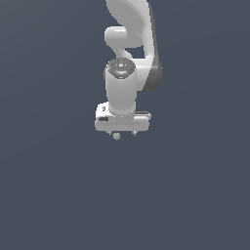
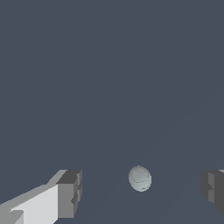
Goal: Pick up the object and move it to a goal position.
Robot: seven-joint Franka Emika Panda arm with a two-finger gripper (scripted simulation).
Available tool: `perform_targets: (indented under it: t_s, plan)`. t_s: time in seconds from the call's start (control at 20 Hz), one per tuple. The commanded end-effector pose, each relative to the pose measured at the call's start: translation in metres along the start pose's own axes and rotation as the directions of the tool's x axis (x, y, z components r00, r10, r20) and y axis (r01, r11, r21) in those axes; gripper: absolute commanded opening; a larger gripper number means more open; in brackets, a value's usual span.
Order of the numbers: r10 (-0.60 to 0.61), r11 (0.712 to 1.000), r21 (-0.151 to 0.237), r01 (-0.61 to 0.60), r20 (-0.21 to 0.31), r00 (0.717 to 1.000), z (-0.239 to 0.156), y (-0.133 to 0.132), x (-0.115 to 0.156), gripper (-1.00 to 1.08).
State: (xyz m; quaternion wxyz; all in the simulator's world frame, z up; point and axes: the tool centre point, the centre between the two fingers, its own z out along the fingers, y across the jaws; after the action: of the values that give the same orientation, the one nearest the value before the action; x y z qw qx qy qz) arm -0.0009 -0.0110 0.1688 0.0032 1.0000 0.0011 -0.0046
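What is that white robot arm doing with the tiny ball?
The white robot arm is trying to pick up a tiny pale grey ball so it can carry it somewhere else. Its gripper is open, with one finger on each side of the ball. In the wrist view you can see gaps between the ball and the fingers, so nothing is squeezing it yet. The next step is probably to close the fingers on the ball.
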Motion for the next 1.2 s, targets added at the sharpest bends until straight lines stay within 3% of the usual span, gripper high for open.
perform_targets:
  t_s: [0.0, 0.65, 1.15]
  plan:
    - [0.000, 1.000, 0.000, 0.000, 0.000, 1.000, 0.000, 0.000, 0.000, 1.00]
    - [0.031, 0.999, -0.021, -0.032, -0.033, 0.999, -0.014, 0.023, 0.007, 1.00]
    - [-0.056, 0.998, -0.020, 0.056, -0.027, 0.998, 0.009, 0.026, -0.007, 1.00]
